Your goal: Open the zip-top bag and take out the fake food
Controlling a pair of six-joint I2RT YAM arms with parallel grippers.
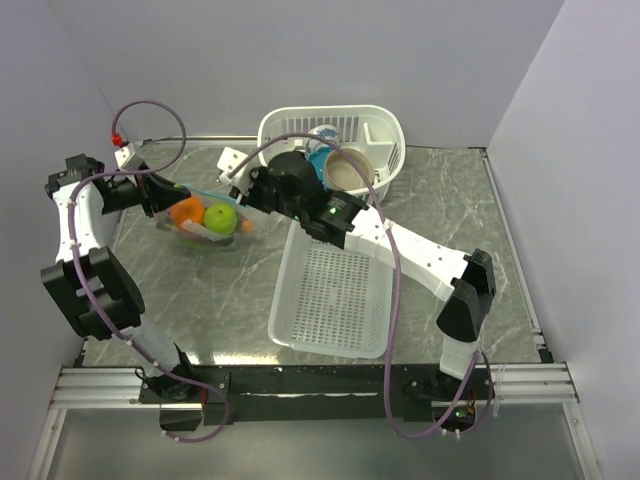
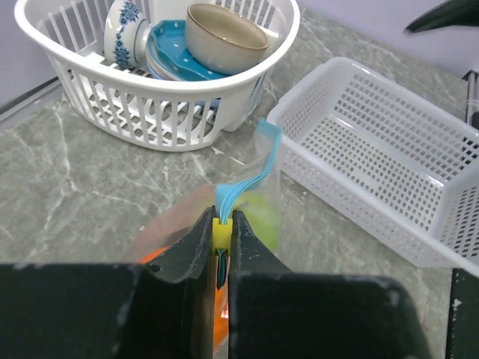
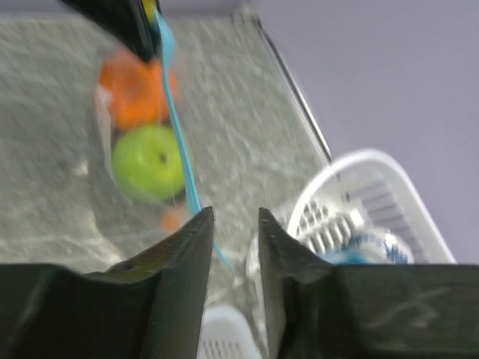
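The zip-top bag (image 1: 208, 222) hangs over the table at the left, clear with a teal-blue zip strip (image 2: 251, 176). Inside it show an orange ball (image 1: 186, 210), a green round fruit (image 1: 221, 217) and a reddish-orange piece. My left gripper (image 2: 223, 224) is shut on the yellow slider at the strip's end; from above it (image 1: 163, 196) is at the bag's left end. My right gripper (image 3: 232, 224) is open at the bag's right end (image 1: 243, 193), the teal strip (image 3: 178, 123) running down beside its left finger. The green fruit (image 3: 146, 161) and orange ball (image 3: 138, 90) lie beyond it.
A white dish basket (image 1: 385, 130) at the back holds a tan bowl (image 2: 224, 36), a blue bowl and a patterned cup. A white flat mesh tray (image 1: 335, 300) lies right of the bag, under my right arm. Walls close in on both sides.
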